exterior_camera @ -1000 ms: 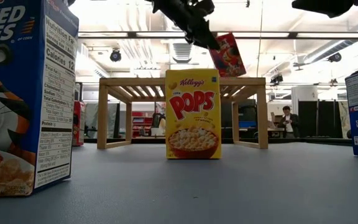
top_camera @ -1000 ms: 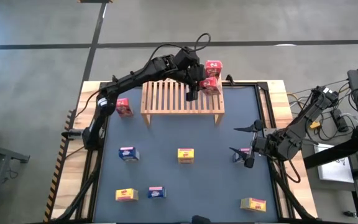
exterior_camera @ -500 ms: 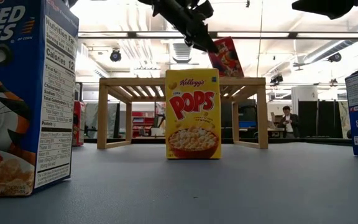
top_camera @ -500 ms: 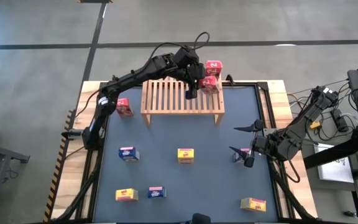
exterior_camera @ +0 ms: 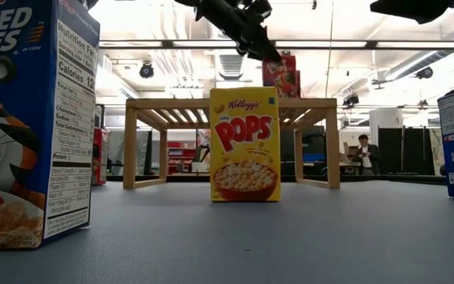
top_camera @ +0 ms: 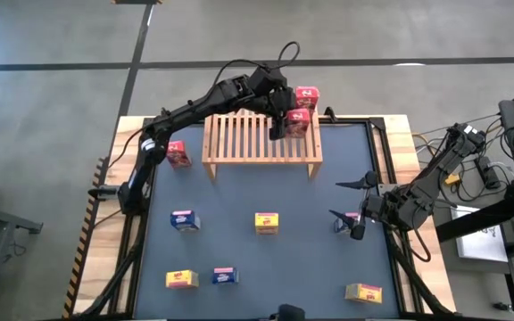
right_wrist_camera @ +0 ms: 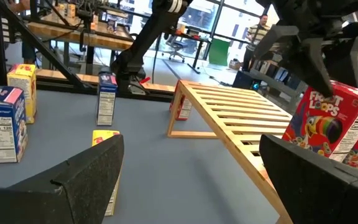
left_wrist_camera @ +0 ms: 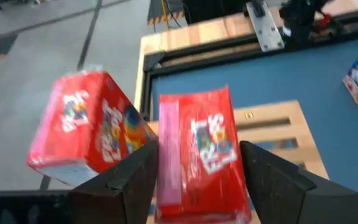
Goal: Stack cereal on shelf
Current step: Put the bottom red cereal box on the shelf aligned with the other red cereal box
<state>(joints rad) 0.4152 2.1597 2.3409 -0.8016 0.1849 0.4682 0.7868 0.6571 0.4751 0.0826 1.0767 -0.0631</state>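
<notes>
Now the red box (top_camera: 297, 125) stands straight on the far right corner of the shelf (top_camera: 239, 143). A second ago it hung tilted above that corner in the low view; now its base looks flat on the slats (exterior_camera: 282, 75). The left gripper (top_camera: 277, 125) sits right at it, one finger along each side (left_wrist_camera: 123, 180), and I cannot tell whether it is pinching the box or has just let go. I read this as the placing step all but done; what I need next is a clean release and a lift straight off, so the box does not tip. A second red box (top_camera: 307, 94) shows just beyond that same corner, and I cannot tell whether it is on the shelf or behind it. The rest of the cereal is on the tabletop (top_camera: 310, 259), so most of the job is ahead. The right gripper (top_camera: 351, 207) waits spread wide over the near right, by a blue box (top_camera: 347, 219). As for print, the right wrist view gives "Froot Loops" on a red box (right_wrist_camera: 325, 124). In the low view the yellow box (exterior_camera: 244, 144) in front of the shelf reads "Kellogg's" and "POPS". The big near-left box (exterior_camera: 30, 118) shows "STED", "KES", "Nutrition Facts" and "Calories".
</notes>
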